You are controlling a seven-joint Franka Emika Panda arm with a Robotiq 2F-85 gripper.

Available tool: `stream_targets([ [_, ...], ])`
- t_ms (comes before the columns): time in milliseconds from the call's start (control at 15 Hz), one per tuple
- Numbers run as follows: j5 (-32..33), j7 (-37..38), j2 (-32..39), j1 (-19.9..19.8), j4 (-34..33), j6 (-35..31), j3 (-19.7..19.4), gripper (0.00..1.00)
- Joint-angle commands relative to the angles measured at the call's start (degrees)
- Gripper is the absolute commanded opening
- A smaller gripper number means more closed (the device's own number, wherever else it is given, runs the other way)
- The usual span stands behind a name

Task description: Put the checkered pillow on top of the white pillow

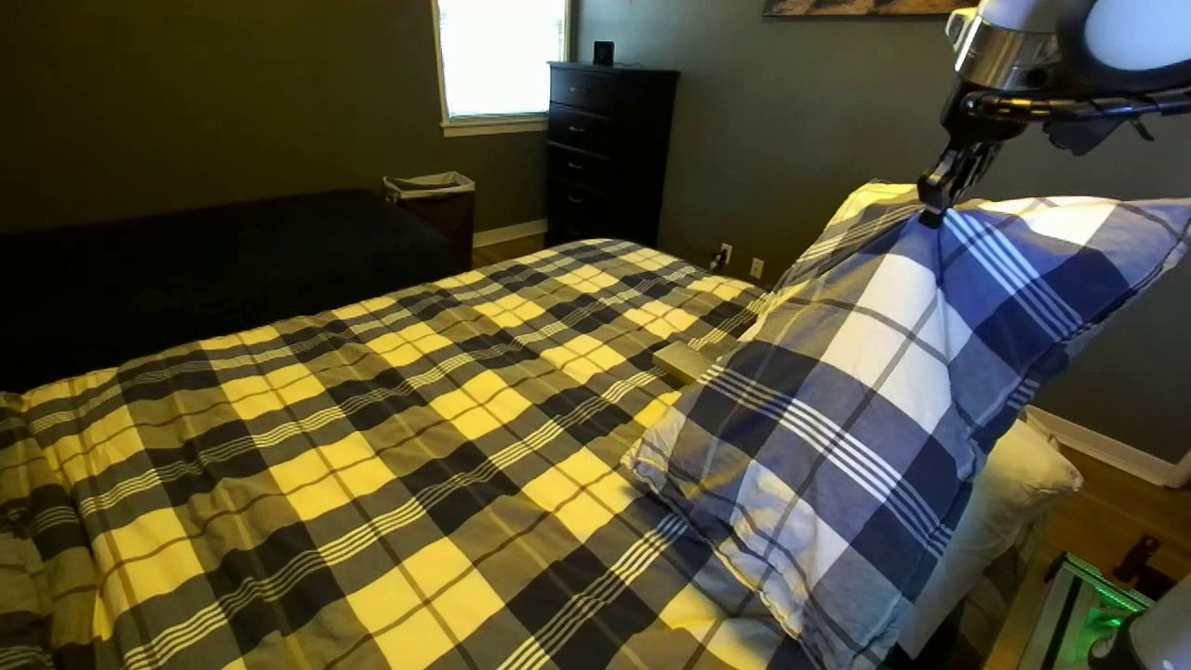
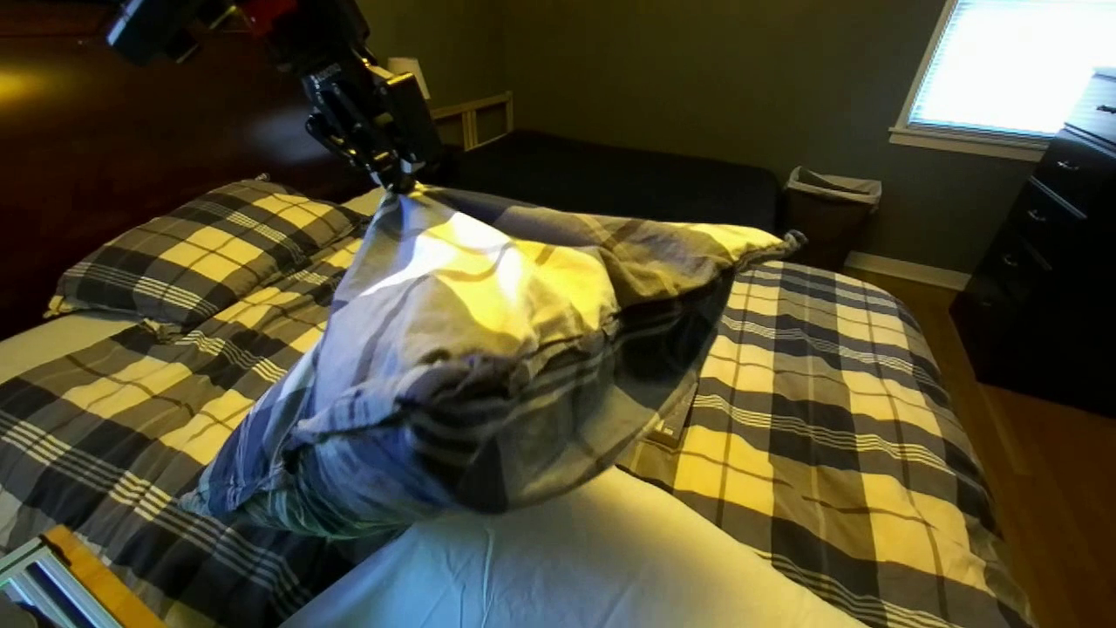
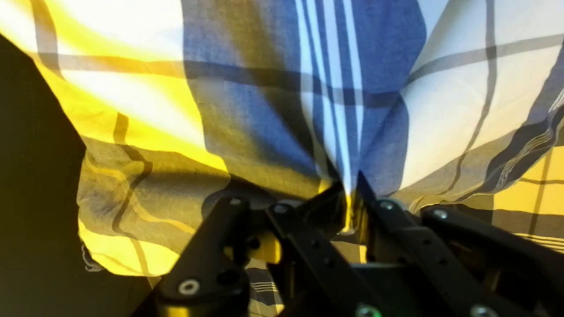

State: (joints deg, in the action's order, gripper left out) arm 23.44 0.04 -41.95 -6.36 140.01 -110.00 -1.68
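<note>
Gripper (image 3: 349, 200): fingers (image 3: 374, 215) closed to a narrow gap on a pinched fold of the checkered pillow (image 1: 837, 400); the cloth is visible between them in the wrist view.

Checkered pillow: suspended from the fingers, tilted, its bulk spread below them. Creases run outward from the pinch. In both exterior views, a corner juts well out to the side of the fingers.

White pillow (image 2: 567, 567): below the fingers, lower than the checkered pillow and partly hidden by it. Whether the two pillows touch cannot be determined.

Bedspread (image 1: 372, 447): below the fingers and extending well away from them. A small grey object (image 1: 684, 361) lies on it, lower than the fingers; type not identifiable.

Second pillow (image 2: 209, 244): plaid, on the bed, lower than the fingers and apart from them.

Dresser (image 1: 609, 154) and hamper (image 1: 433, 191): well apart from the fingers, beyond the bedspread.
</note>
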Motion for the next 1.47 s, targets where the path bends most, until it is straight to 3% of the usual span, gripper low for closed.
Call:
stream_targets([
  [0, 3.53, -4.26, -4.24, -1.53, 1.99, -3.84, -3.8, 0.01],
  [600, 2.62, -14.51, -3.97, -3.57, 5.49, -13.06, -11.71, 0.01],
  [1000, 3.3, -19.23, -3.66, -5.51, 5.03, -12.52, -14.08, 0.01],
  [1400, 5.42, -19.4, -1.96, -9.38, 4.85, -14.55, -15.93, 0.01],
])
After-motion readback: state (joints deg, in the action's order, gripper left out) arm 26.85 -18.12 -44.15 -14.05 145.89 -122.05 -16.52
